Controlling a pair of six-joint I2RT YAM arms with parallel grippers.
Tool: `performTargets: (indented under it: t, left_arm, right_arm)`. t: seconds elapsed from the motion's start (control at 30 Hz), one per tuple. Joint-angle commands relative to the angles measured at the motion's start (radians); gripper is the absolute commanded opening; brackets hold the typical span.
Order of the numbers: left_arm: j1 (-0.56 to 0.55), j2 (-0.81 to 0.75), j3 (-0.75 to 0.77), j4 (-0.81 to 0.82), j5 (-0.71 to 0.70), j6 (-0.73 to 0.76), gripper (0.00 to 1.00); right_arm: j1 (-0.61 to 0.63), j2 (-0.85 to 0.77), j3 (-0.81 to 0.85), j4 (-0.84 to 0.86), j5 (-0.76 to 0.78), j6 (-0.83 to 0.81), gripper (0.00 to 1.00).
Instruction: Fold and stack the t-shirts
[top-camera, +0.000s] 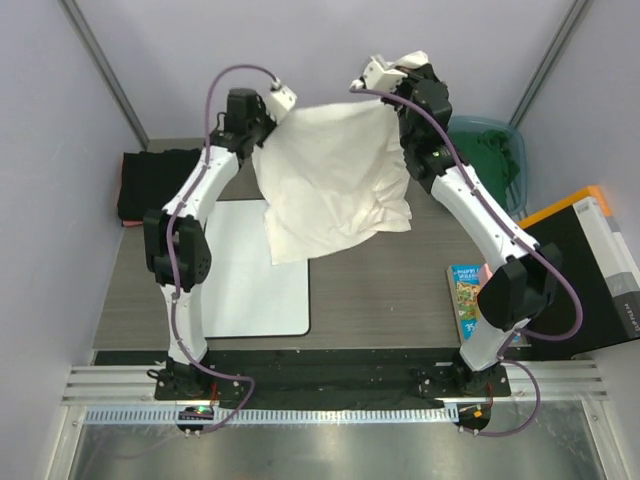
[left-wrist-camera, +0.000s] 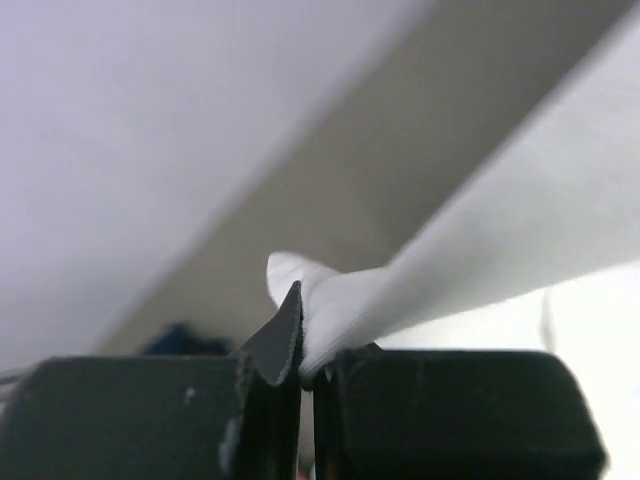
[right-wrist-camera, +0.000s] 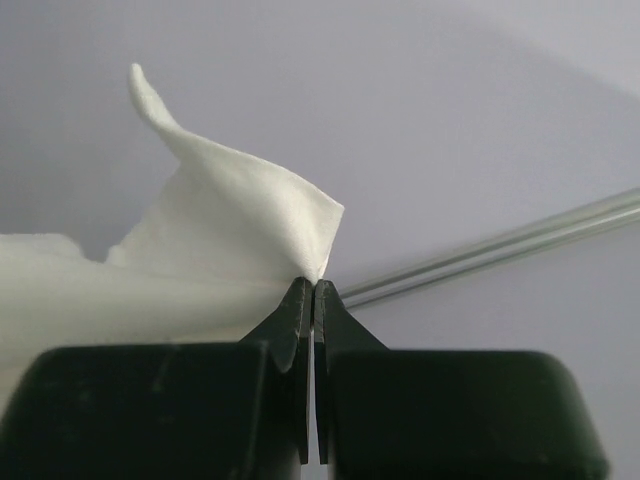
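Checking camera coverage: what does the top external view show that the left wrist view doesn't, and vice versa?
Top external only: both arms lifting the white t-shirt spread between them, green cloth in a teal bin, a book at right. Left wrist only: close up, the left gripper shut on a bunched fold. Both: the white t-shirt and the grey table.

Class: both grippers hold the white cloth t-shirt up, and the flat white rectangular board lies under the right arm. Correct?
No. The top external view shows the flat white rectangular board under the left arm, not the right. The left gripper and right gripper do hold the white cloth t-shirt up.
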Motion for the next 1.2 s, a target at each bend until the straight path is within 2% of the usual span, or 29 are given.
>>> performTargets:
  t: [0.0, 0.07, 0.1, 0.13, 0.2, 0.27, 0.37, 0.43, 0.47, 0.5, 0.57, 0.6, 0.63, 0.67, 0.7, 0.73, 0.77, 0.8, 0.83, 0.9, 1.03, 1.17]
  left_arm:
    - [0.036, -0.072, 0.217, 0.255, -0.346, 0.115, 0.00]
    - [0.039, -0.061, 0.257, 0.371, -0.403, 0.211, 0.00]
    - [0.039, -0.061, 0.274, 0.437, -0.443, 0.246, 0.00]
    - [0.039, -0.062, 0.277, 0.535, -0.454, 0.276, 0.00]
    - [0.039, -0.079, 0.271, 0.620, -0.468, 0.351, 0.00]
    - [0.039, -0.104, 0.256, 0.730, -0.465, 0.373, 0.00]
    - [0.038, -0.183, 0.175, 0.784, -0.424, 0.401, 0.00]
    - [0.035, -0.284, 0.055, 0.733, -0.366, 0.416, 0.00]
    - [0.035, -0.324, -0.006, 0.716, -0.332, 0.424, 0.00]
    - [0.036, -0.373, -0.137, 0.691, -0.301, 0.437, 0.00]
    - [0.035, -0.511, -0.254, 0.509, -0.226, 0.493, 0.00]
    - [0.036, -0.560, -0.360, 0.434, -0.197, 0.494, 0.00]
    - [0.041, -0.608, -0.403, 0.230, -0.159, 0.502, 0.00]
    - [0.041, -0.710, -0.442, 0.129, -0.090, 0.520, 0.00]
    - [0.044, -0.754, -0.508, 0.022, -0.030, 0.536, 0.00]
    - [0.045, -0.804, -0.532, -0.204, 0.018, 0.557, 0.00]
    - [0.046, -0.879, -0.593, -0.273, 0.082, 0.556, 0.00]
    - [0.044, -0.915, -0.614, -0.352, 0.116, 0.571, 0.00]
    - [0.044, -0.941, -0.631, -0.528, 0.144, 0.591, 0.00]
    - [0.042, -0.993, -0.680, -0.727, 0.198, 0.652, 0.00]
    - [0.042, -0.995, -0.702, -0.952, 0.210, 0.775, 0.00]
    - [0.041, -0.925, -0.663, -1.075, 0.238, 0.816, 0.00]
  right_arm:
    - [-0.075, 0.073, 0.073, 0.318, -0.040, 0.035, 0.01]
    - [-0.100, 0.146, 0.148, 0.341, -0.036, 0.087, 0.01]
    - [-0.120, 0.174, 0.237, 0.349, -0.030, 0.102, 0.01]
    - [-0.127, 0.195, 0.285, 0.343, -0.027, 0.124, 0.01]
    - [-0.138, 0.237, 0.406, 0.317, -0.031, 0.176, 0.01]
    - [-0.144, 0.229, 0.439, 0.308, -0.063, 0.208, 0.01]
    - [-0.147, 0.145, 0.395, 0.243, -0.141, 0.270, 0.01]
    - [-0.150, 0.031, 0.280, 0.164, -0.184, 0.323, 0.01]
    - [-0.160, -0.013, 0.238, 0.115, -0.259, 0.343, 0.01]
    - [-0.166, -0.069, 0.144, 0.064, -0.302, 0.363, 0.01]
    - [-0.183, -0.221, 0.048, -0.129, -0.435, 0.391, 0.01]
    - [-0.184, -0.266, -0.033, -0.295, -0.488, 0.389, 0.01]
    - [-0.187, -0.307, -0.072, -0.374, -0.516, 0.389, 0.01]
    - [-0.189, -0.393, -0.105, -0.457, -0.566, 0.391, 0.01]
    - [-0.193, -0.429, -0.166, -0.629, -0.594, 0.391, 0.01]
    - [-0.198, -0.473, -0.197, -0.710, -0.624, 0.385, 0.01]
    - [-0.198, -0.545, -0.236, -0.782, -0.654, 0.359, 0.01]
    - [-0.200, -0.583, -0.309, -0.923, -0.709, 0.339, 0.01]
    - [-0.200, -0.614, -0.343, -0.994, -0.750, 0.314, 0.01]
    - [-0.200, -0.682, -0.440, -1.165, -0.845, 0.255, 0.01]
    - [-0.200, -0.705, -0.541, -1.367, -0.889, 0.120, 0.01]
    - [-0.200, -0.656, -0.569, -1.427, -0.864, 0.060, 0.01]
